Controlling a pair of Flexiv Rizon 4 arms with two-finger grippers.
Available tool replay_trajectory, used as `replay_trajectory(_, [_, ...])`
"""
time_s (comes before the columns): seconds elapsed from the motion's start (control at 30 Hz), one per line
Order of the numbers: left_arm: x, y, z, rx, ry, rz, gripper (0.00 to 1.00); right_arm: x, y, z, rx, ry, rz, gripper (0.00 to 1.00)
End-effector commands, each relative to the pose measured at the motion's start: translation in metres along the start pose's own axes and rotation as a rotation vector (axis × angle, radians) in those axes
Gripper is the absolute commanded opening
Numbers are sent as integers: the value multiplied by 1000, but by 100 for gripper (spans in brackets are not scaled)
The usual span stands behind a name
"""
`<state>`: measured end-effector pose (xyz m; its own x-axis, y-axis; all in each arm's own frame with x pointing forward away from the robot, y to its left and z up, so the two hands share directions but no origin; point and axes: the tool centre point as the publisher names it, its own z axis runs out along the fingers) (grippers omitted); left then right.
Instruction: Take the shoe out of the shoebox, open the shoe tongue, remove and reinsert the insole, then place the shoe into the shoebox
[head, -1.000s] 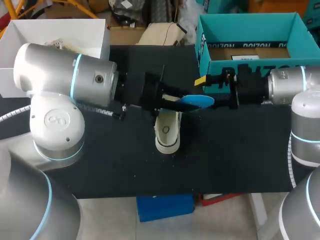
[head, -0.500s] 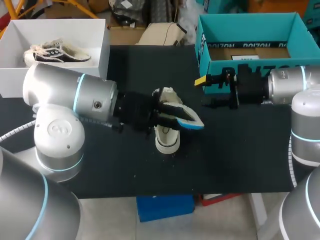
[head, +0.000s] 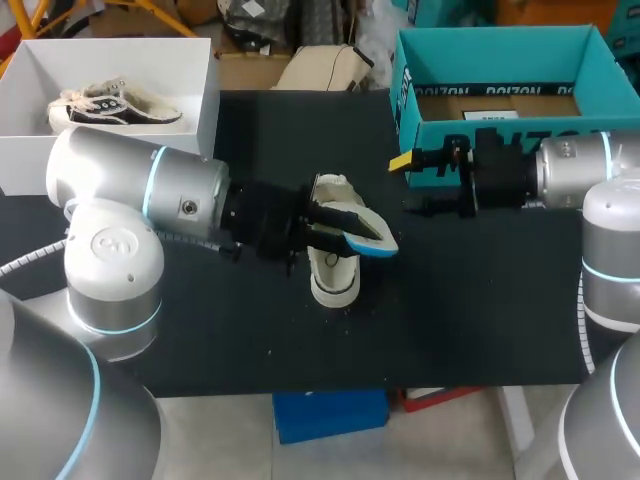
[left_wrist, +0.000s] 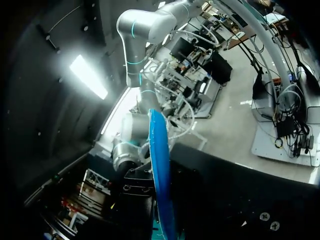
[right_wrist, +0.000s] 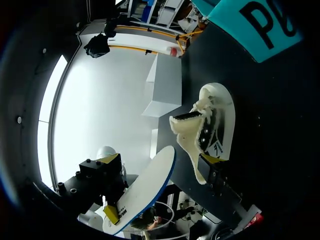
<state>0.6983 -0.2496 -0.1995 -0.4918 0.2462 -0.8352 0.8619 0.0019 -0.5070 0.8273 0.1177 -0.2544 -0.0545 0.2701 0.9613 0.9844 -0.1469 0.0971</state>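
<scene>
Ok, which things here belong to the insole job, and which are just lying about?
Job: white shoe, blue insole, left gripper holding it, right gripper, teal shoebox.
Lying about: white box, second shoe inside it.

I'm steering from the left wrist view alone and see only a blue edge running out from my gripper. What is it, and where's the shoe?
Observer: It's the insole, white on top, pinched in your left gripper. The shoe lies on the table close by it, tongue pulled open.
Operator: Is the right arm holding anything?
Observer: No. The right gripper is open and empty, beside the teal shoebox.
</scene>
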Motion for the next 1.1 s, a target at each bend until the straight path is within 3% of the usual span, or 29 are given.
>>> replay_trajectory(0.03, [1, 0, 1, -4, -1, 2, 0, 0, -1, 1, -4, -1, 0, 100])
replay_trajectory(0.2, [8, 5, 8, -133, 7, 362, 0, 0, -1, 1, -4, -1, 0, 100])
replay_trajectory(0.27, [16, 12, 10, -126, -25, 406, 0, 0, -1, 1, -4, -1, 0, 100])
replay_trajectory(0.3, [20, 17, 11, -160, -6, 434, 0, 0, -1, 1, -4, -1, 0, 100])
replay_trajectory(0.33, [22, 21, 9, -126, -83, 465, 0, 0, -1, 1, -4, -1, 0, 100])
replay_trajectory(0.4, [28, 31, 6, -185, -72, 523, 0, 0, -1, 1, -4, -1, 0, 100])
replay_trajectory(0.47, [33, 41, 2, -138, -102, 549, 0, 0, -1, 1, -4, -1, 0, 100])
replay_trajectory(0.93, [33, 41, 2, -138, -102, 549, 0, 0, -1, 1, -4, -1, 0, 100])
replay_trajectory(1.1, [58, 59, 13, -106, -185, 684, 0, 0, -1, 1, -4, -1, 0, 100])
